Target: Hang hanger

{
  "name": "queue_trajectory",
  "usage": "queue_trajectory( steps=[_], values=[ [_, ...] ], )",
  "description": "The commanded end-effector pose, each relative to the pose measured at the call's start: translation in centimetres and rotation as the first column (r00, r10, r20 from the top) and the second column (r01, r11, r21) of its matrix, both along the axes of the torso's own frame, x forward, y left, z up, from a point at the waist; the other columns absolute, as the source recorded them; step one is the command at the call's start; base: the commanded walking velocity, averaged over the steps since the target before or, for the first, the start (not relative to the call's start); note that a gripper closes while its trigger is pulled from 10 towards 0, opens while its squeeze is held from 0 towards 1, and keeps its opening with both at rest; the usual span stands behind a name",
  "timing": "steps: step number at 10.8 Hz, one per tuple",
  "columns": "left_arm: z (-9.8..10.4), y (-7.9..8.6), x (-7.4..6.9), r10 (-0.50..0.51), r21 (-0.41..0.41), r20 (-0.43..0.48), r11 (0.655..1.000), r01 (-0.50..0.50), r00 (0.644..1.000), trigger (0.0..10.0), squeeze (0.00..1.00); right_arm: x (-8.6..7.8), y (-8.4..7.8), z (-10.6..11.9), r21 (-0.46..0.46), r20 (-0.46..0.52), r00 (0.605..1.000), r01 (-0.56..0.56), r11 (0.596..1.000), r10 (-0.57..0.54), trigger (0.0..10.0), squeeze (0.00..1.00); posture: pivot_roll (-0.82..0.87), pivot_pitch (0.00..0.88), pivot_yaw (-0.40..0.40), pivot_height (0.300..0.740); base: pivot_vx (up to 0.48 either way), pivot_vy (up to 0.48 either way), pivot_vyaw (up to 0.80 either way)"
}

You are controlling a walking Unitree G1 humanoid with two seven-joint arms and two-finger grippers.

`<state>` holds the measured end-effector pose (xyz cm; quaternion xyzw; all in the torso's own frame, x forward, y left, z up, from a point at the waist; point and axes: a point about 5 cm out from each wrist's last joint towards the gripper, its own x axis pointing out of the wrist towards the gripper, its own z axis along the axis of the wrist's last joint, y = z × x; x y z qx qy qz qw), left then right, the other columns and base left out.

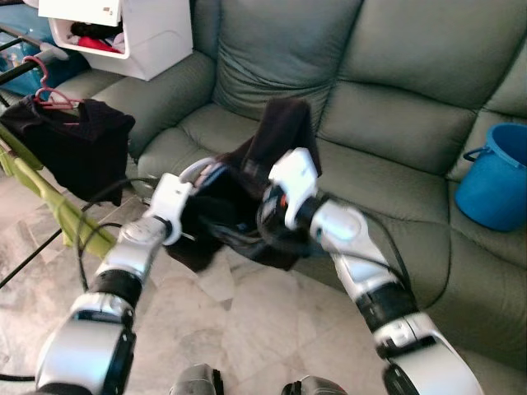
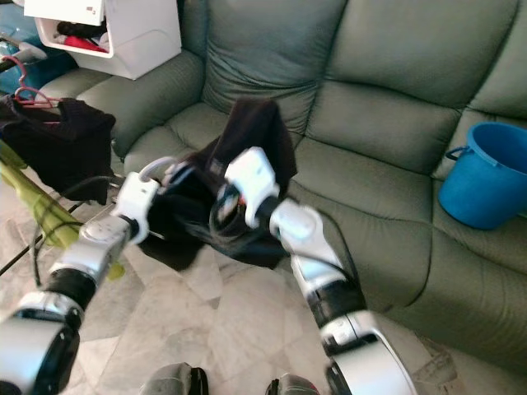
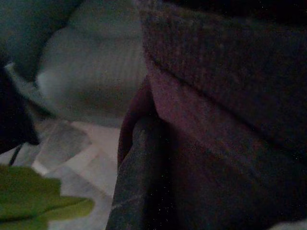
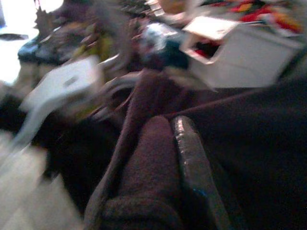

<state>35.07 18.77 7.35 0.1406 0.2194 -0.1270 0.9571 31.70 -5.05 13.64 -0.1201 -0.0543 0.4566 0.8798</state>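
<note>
Head views: both silver arms meet in front of the robot, over the pale marble floor (image 1: pixel 247 321) and just before the grey-green leather sofa (image 1: pixel 370 99).
Held thing: one dark maroon knitted garment (image 1: pixel 276 156) is bunched between the two wrists, one flap standing up, the rest sagging below them.
Hanger: a pale curved bar (image 1: pixel 193 169) arcs out of the cloth beside the left wrist; it may be the hanger, too little shows to be sure.
Left gripper (image 3: pixel 139 167): buried in the cloth; the left wrist view gives one dark finger pressed against a maroon fold, and whether it is clamped I cannot tell.
Right gripper (image 4: pixel 184 163): the right wrist view, blurred, gives one glossy black finger (image 4: pixel 192 167) lying tight along a roll of the cloth, seemingly pinching it; the other finger is hidden.
In the way: the cloth covers both sets of fingers in the head views.
Far left: a dark drying rack (image 1: pixel 49 197) carries a lime-green cloth and one black garment (image 1: pixel 74 140) on a pink hanger (image 1: pixel 49 95).
Far left, higher: one white plastic bin (image 1: pixel 123 33) with red and dark clothes sits on the sofa arm.
Right: one blue plastic bucket (image 1: pixel 494 177) rests on the sofa seat.
Wrist extras: the left wrist view adds a green cloth edge (image 3: pixel 38 206) near the floor; the right wrist view adds the left arm's white wrist block (image 4: pixel 62 88).
Count: two garments, one bin, one bucket.
</note>
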Motion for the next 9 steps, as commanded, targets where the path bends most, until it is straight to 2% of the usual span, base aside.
queue_trajectory(
  steps=[1, 2, 3, 4, 5, 6, 7, 8, 9],
  values=[
    [2.8, 0.0, 1.6, 0.039, -0.038, 0.092, 0.999, -0.035, 0.995, 0.0, 0.0, -1.3, 1.0, -1.5, -0.09, -0.048, 0.993, -0.116, 0.989, 0.112, 0.0, 0.0, -0.08, 0.0, -0.038, 0.74, 0.0, 0.0, 0.0],
    [3.3, 0.6, 1.8, 0.076, -0.033, 0.113, 0.997, -0.073, 0.991, 0.0, 0.0, -3.0, 0.7, -3.4, -0.198, -0.1, 0.975, -0.212, 0.957, 0.196, 0.0, 0.0, -0.08, 0.0, -0.04, 0.74, 0.0, 0.0, 0.0],
    [3.4, 1.0, 1.8, 0.093, -0.036, 0.116, 0.995, -0.09, 0.989, 0.0, 0.0, -3.6, 0.6, -4.3, -0.251, -0.11, 0.972, -0.23, 0.94, 0.208, 0.0, 0.0, -0.08, 0.0, -0.04, 0.74, 0.0, 0.0, 0.0],
    [3.4, 1.2, 1.8, 0.082, -0.024, 0.114, 0.997, -0.08, 0.99, 0.0, 0.0, -2.6, -0.2, -4.7, -0.338, -0.027, 0.994, -0.108, 0.935, 0.105, 10.0, 0.0, -0.08, 0.0, -0.04, 0.74, 0.0, 0.0, 0.0],
    [3.4, 1.3, 1.7, 0.065, -0.001, 0.123, 0.998, -0.065, 0.99, 0.0, 0.0, -1.3, -1.1, -3.9, -0.311, 0.053, 0.998, 0.033, 0.95, -0.017, 10.0, 0.0, -0.08, 0.0, -0.04, 0.74, 0.0, 0.0, 0.0],
    [3.4, 1.4, 1.7, 0.067, 0.0, 0.125, 0.998, -0.068, 0.99, 0.0, 0.0, -0.3, -1.9, -2.8, -0.271, 0.155, 0.978, 0.178, 0.946, -0.14, 10.0, 0.0, -0.08, 0.0, -0.04, 0.74, 0.0, 0.0, 0.0],
    [3.4, 1.5, 1.7, 0.075, 0.001, 0.127, 0.997, -0.076, 0.989, 0.0, 0.0, -0.3, -2.3, -2.4, -0.204, 0.145, 0.975, 0.195, 0.959, -0.167, 10.0, 0.0, -0.08, 0.0, -0.04, 0.74, 0.0, 0.0, 0.0],
    [3.4, 1.6, 1.7, 0.079, 0.006, 0.126, 0.997, -0.08, 0.989, 0.0, 0.0, -0.5, -2.8, -2.6, -0.198, 0.158, 0.968, 0.223, 0.955, -0.193, 10.0, 1.0, -0.08, 0.0, -0.041, 0.74, 0.0, 0.0, 0.0],
    [3.7, 2.1, 1.9, 0.103, 0.021, 0.133, 0.994, -0.107, 0.986, 0.0, 0.0, -1.2, -2.9, -4.0, -0.237, 0.105, 0.978, 0.2, 0.951, -0.179, 10.0, 1.0, -0.08, 0.0, -0.04, 0.74, 0.0, 0.0, 0.0]
  ],
)
